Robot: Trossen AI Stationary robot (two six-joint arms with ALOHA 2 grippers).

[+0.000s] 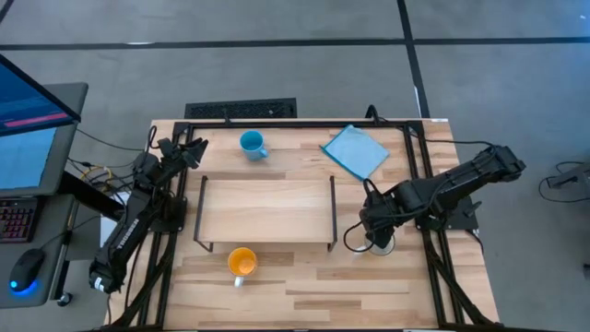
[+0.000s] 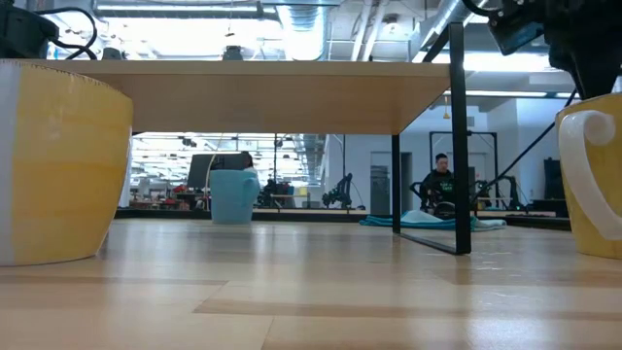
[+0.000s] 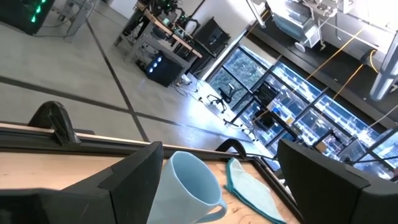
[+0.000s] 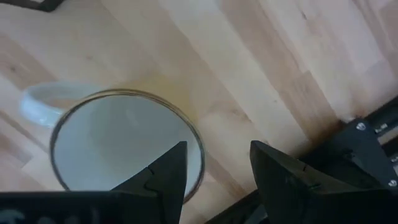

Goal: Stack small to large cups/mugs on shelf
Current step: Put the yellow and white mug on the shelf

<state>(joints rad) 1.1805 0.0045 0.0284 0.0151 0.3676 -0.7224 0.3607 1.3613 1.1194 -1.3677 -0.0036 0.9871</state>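
The yellow mug [image 4: 118, 149] stands upright on the tabletop to the right of the shelf [image 1: 267, 210], its handle [image 4: 37, 106] to one side. My right gripper [image 4: 214, 168] is open just above it, one finger over the mug's mouth and one outside its rim [image 4: 200, 158]; I see no touch. The blue mug [image 1: 251, 144] stands behind the shelf. The orange mug [image 1: 241, 263] stands in front of the shelf. My left gripper [image 3: 221, 149] is open at the far left and looks toward the blue mug [image 3: 186, 186].
A folded blue cloth [image 1: 355, 151] lies at the far right of the tabletop. The shelf's black wire legs [image 2: 457, 146] stand between the mugs. Black frame rails [image 1: 419, 175] run along the table's sides. A person [image 2: 442, 175] sits in the room beyond the table.
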